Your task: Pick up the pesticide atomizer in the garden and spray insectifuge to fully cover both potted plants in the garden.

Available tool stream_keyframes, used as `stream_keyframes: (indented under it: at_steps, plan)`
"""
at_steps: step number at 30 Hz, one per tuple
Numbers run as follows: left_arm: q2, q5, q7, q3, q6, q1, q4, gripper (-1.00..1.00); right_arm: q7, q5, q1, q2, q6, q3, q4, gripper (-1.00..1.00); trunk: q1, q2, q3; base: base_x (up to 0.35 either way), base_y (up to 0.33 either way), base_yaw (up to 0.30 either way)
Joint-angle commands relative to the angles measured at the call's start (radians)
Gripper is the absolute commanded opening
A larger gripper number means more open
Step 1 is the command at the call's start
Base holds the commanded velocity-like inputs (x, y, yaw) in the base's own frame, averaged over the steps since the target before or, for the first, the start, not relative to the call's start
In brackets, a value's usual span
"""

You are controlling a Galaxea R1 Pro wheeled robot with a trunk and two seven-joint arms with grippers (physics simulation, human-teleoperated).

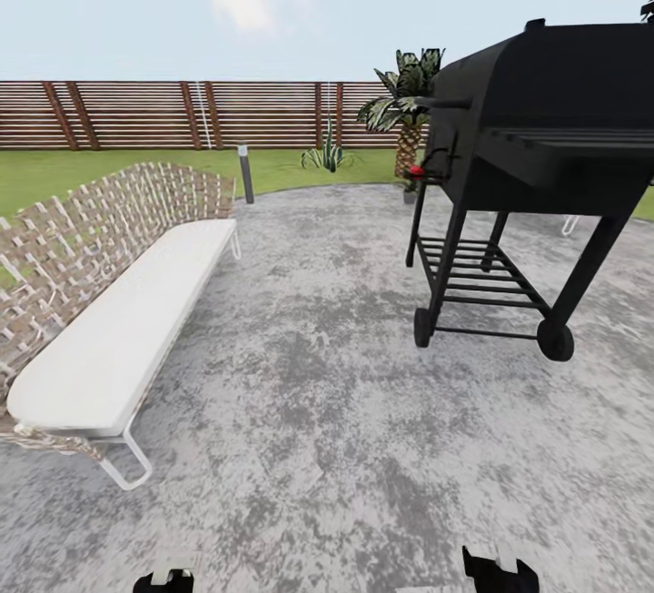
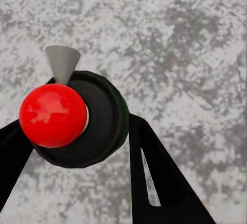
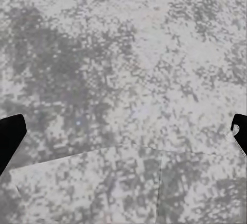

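Note:
In the left wrist view I see the pesticide atomizer (image 2: pixel 100 126) end-on: a dark round body with a red ball top and a grey cone nozzle. My left gripper (image 2: pixel 77 126) is shut on it, one black finger on each side. My right gripper (image 3: pixel 123 131) is open over bare grey patio paving, its fingertips (image 3: pixel 10 136) at the frame's edges. Both grippers show as dark tips at the head view's lower edge, left gripper (image 1: pixel 163 582) and right gripper (image 1: pixel 495 570). A small leafy thing in a grey pot (image 1: pixel 409 191), perhaps one of the potted plants, stands half hidden behind the grill's leg.
A black wheeled grill (image 1: pixel 536 166) stands ahead on the right of the round patio (image 1: pixel 309 411). A woven bench with a white cushion (image 1: pixel 127 321) lies on the left. Beyond are lawn, a short post light (image 1: pixel 244 173), a striped agave clump (image 1: pixel 325 157), a palm (image 1: pixel 406 112) and the slatted fence (image 1: pixel 182 113).

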Motion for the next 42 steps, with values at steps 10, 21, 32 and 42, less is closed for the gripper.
stream_keyframes:
  at_steps: [10, 21, 32, 42]
  plan:
    - [0.0, -0.007, -0.003, 0.008, -0.003, -0.001, 0.001, -1.0, -0.003, -0.006, 0.0, 0.0, -0.002, 0.008, 0.0, 1.0, 0.0, 0.0, -0.001, 0.337, 0.0, 0.0]
    - [0.0, -0.007, -0.003, 0.008, -0.003, -0.001, 0.001, -1.0, -0.003, -0.006, 0.0, 0.0, -0.002, 0.009, 0.0, 1.0, 0.0, 0.0, -0.001, 0.337, 0.0, 0.0]
    - [0.0, -0.007, -0.003, 0.008, -0.003, -0.001, 0.001, -1.0, -0.003, -0.006, 0.0, 0.0, -0.002, 0.009, 0.0, 1.0, 0.0, 0.0, -0.001, 0.336, 0.0, 0.0]
    - [0.0, -0.007, -0.003, 0.008, -0.003, -0.001, 0.001, -1.0, -0.003, -0.005, 0.0, 0.0, -0.002, 0.008, 0.001, 1.0, 0.0, 0.0, -0.001, 0.336, 0.0, 0.0]
